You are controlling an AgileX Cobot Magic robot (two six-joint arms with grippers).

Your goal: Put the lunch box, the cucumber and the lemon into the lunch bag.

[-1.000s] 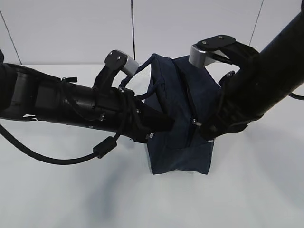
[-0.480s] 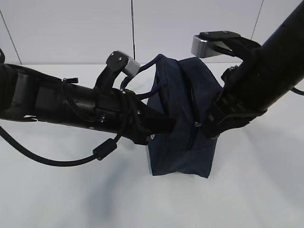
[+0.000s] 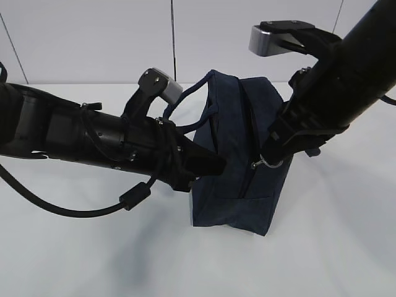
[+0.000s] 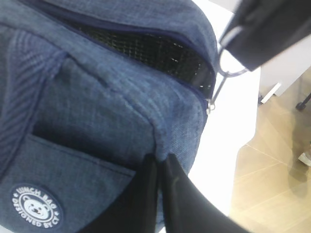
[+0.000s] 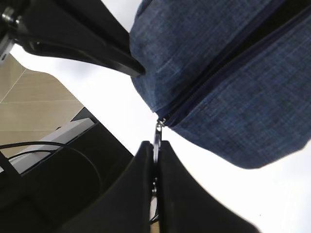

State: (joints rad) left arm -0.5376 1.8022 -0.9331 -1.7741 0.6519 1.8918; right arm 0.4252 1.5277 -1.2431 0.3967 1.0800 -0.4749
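Pinching the lunch bag (image 3: 238,154) fabric at frame centre, my left tool (image 4: 159,162) is clamped; my right tool (image 5: 156,150) grips its ring pull (image 5: 157,133).

Lunch bag (image 4: 112,97) interior dark, contents hidden

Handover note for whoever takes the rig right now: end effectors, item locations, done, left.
Left end effector: shut on a pinch of fabric at the corner of the lunch bag, bracing it.
Right end effector: shut on the zipper's ring pull, zipper part open, mesh lining visible in the left wrist view.
The bag stands on the white table.
Lunch box, cucumber and lemon: not visible in any view; cannot tell if any are inside.
Done: bag gripped, zipper started.
Left: check the contents, load whatever is missing.
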